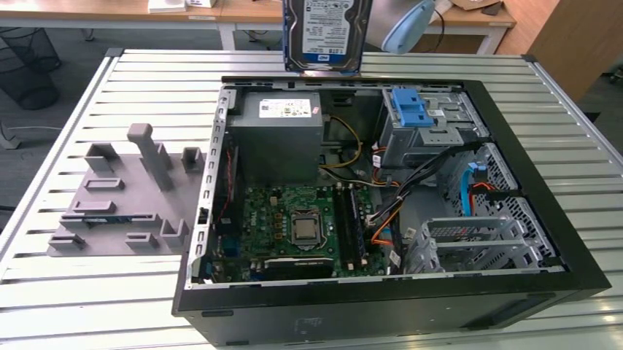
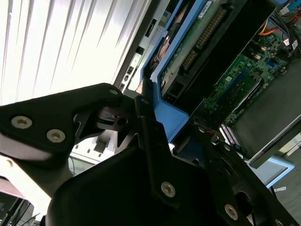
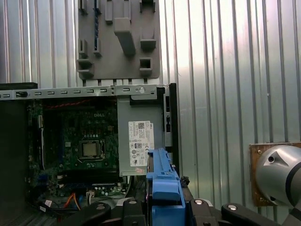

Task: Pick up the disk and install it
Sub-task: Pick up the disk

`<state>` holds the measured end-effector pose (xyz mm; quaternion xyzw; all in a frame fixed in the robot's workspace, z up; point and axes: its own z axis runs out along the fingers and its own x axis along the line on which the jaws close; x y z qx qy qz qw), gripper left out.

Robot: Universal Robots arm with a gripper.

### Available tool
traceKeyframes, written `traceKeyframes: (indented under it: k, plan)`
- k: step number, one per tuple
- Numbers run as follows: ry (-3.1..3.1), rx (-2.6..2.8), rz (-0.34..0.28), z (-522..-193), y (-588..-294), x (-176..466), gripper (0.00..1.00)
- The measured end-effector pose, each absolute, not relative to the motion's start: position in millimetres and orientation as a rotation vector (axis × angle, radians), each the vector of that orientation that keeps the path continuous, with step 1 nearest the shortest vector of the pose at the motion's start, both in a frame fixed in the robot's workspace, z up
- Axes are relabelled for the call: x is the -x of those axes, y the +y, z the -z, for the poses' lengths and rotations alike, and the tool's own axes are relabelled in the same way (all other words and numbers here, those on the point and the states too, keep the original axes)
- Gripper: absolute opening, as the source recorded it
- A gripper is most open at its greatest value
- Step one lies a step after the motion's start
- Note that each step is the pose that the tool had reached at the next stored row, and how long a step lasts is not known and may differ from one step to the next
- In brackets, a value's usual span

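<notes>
On exterior view's left, grey fixture [image 1: 127, 197] lying on slatted surface [image 1: 87, 306]. Centre, open case [image 1: 370, 321]. Above its far rim, disk [image 1: 326, 33] hanging upright, long axis vertical, blue bracket [image 3: 164, 188] clamped in claw [image 2: 171, 125]. Blue-latched bay [image 1: 433, 135] lower, toward the right. Desks [image 1: 117, 11] behind.

Cables [image 1: 428, 173] crowd case [image 1: 389, 310] interior; disk [image 1: 327, 33] hangs clear above.
</notes>
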<state>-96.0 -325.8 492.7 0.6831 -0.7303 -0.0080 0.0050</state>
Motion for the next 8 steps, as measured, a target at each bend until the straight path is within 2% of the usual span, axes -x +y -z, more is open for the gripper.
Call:
traceKeyframes:
  k: [8]
  plan:
    - [-2.287,-2.139,0.025,-492.8,-325.8,97.3,0.37]
